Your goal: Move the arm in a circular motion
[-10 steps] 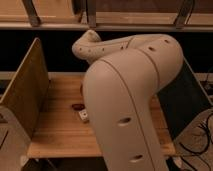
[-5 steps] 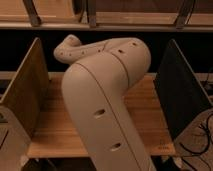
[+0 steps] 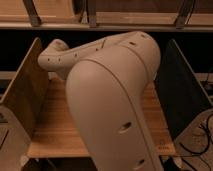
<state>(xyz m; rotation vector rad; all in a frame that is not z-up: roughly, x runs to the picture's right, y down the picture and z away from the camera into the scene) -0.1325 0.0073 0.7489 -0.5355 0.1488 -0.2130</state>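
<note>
The cream-white arm (image 3: 112, 105) fills the middle of the camera view. Its thick rounded segment with small dark holes rises from the bottom, bends at the top right and reaches back to the left, ending near a rounded joint (image 3: 55, 55). The arm hangs over the wooden table (image 3: 52, 132). The gripper is hidden behind the arm and does not show.
A wooden side panel (image 3: 25, 90) stands at the table's left edge and a dark panel (image 3: 182, 92) at its right edge. A shelf rail (image 3: 105, 22) runs across the back. Cables (image 3: 202, 140) lie on the floor at the right.
The arm has swung: from 1.0 s to 0.5 s ago it shifted left, and now its bulk sits further right and lower again, covering the small objects seen earlier on the table.
</note>
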